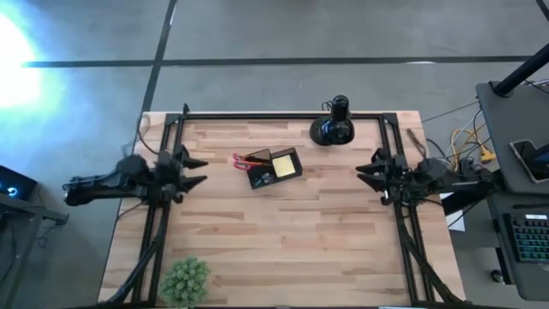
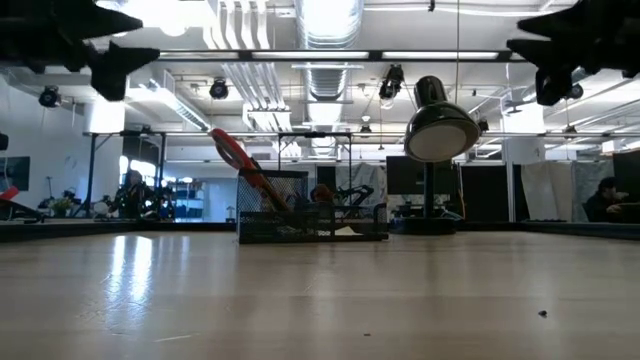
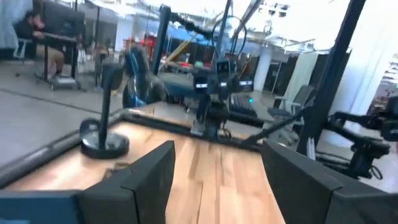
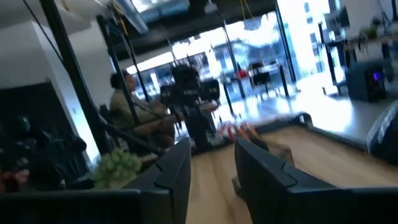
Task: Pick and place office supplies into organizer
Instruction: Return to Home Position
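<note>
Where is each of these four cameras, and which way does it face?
High: above the pale wooden table, facing straight down; both arms, left tool, right tool show.
Low: at tabletop height, facing level across toward the dark rectangular organizer box; tools at top corners.
Left wrist: on the left arm, facing the right arm; own fingers in front.
Right wrist: on the right arm, facing the left arm; own fingers in front.
Shared: high and low both show the black round-based desk lamp.
</note>
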Robot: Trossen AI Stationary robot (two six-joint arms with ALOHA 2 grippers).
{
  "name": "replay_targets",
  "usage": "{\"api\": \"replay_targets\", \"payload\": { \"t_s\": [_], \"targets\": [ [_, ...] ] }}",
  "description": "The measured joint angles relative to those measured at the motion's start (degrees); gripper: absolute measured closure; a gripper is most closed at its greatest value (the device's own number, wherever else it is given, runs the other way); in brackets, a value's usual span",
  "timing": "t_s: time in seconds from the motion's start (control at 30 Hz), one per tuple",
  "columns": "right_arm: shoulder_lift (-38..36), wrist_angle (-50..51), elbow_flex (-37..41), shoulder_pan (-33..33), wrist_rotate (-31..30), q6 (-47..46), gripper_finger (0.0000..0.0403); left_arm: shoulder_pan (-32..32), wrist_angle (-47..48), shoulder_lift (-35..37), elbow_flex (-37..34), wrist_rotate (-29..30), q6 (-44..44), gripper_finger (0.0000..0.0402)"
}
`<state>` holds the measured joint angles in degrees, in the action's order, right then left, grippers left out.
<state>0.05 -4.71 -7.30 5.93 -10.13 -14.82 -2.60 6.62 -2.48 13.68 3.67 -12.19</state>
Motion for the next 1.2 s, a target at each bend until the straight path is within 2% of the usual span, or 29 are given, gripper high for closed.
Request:
{"api": "replay_targets", "payload": {
  "t_s": [0.2, 0.33, 0.4, 0.53, 0.77, 0.97, 1.2],
  "targets": [
    [-0.05, -2.29, 2.43, 0.02, 1.17, -2.36, 0.0285, -0.02, -21.42, 0.79, -13.1, 0.08, -3.98, 0.0174],
    [-0.04, -3.84, 4.13, 0.0, 0.89, -1.81, 0.029, -0.07, -19.48, -0.67, -13.1, 1.9, -4.63, 0.0174],
    [-0.05, -3.73, 5.24, 0.02, -0.44, -2.2, 0.0293, -0.25, -19.12, 0.21, -13.19, 5.38, -3.97, 0.0174],
    [-0.04, -3.66, 6.45, 0.0, -0.85, -1.84, 0.0292, -0.56, -17.64, 0.58, -13.21, 15.26, -8.79, 0.0174],
    [-0.07, 2.51, 6.45, -1.35, -2.03, 3.31, 0.0285, -0.56, -18.0, -0.51, -13.23, 16.16, -9.63, 0.0174],
    [-0.04, 3.76, 6.48, -4.16, 2.59, 7.25, 0.0287, -0.56, -18.09, -2.28, -13.28, 16.16, -9.7, 0.0174],
    [0.52, 3.76, 6.48, -5.6, 2.61, 7.35, 0.0296, -0.56, -18.11, -3.66, -13.3, 16.16, -9.7, 0.0174]
  ]
}}
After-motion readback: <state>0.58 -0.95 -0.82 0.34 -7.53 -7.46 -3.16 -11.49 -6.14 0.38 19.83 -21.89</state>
